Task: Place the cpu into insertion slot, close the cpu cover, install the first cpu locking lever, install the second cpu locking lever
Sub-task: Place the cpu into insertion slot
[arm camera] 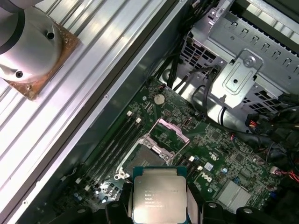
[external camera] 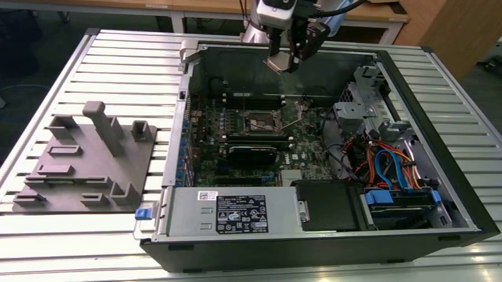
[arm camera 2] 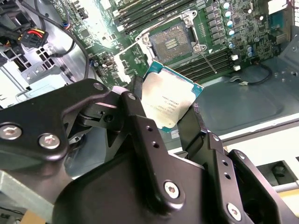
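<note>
Jaws clamped on cpu (arm camera 2: 172,102) edges, high over motherboard (arm camera 2: 243,23), clear of insertion slot (arm camera 2: 174,42). You're holding a light, stiff, fragile part: edge grip only.

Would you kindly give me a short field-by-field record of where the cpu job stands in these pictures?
end effector: shut on the cpu
cpu: held in the air above the motherboard, not seated
insertion slot: empty
cpu cover: raised open
setting: open computer case on a slatted table
</note>
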Robot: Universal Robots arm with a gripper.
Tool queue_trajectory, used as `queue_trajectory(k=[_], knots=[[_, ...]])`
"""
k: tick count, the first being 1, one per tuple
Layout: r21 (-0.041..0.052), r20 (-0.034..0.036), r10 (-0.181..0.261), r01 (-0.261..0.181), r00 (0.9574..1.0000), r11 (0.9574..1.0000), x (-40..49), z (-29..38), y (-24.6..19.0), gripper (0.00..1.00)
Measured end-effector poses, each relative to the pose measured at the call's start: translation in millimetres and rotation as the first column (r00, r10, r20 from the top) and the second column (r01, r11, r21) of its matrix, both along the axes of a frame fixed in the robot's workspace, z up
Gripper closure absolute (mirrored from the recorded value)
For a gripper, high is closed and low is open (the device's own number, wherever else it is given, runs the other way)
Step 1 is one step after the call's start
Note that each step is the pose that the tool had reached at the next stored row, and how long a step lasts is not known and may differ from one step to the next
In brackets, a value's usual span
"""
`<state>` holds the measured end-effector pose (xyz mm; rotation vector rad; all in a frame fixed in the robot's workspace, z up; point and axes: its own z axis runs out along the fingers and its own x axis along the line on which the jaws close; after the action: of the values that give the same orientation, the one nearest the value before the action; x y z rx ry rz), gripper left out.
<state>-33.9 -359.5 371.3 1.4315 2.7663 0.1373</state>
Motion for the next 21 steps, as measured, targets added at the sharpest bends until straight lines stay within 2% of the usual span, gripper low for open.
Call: queue_trajectory(k=[11,21], knots=[[0.0000,0.0000,-0.051,0.051,0.9987,0.9987,0.0,0.0,0.0,0.46],[0.0000,-0.0001,-0.098,0.098,0.9952,0.9952,0.0,0.0,0.0,0.46]])
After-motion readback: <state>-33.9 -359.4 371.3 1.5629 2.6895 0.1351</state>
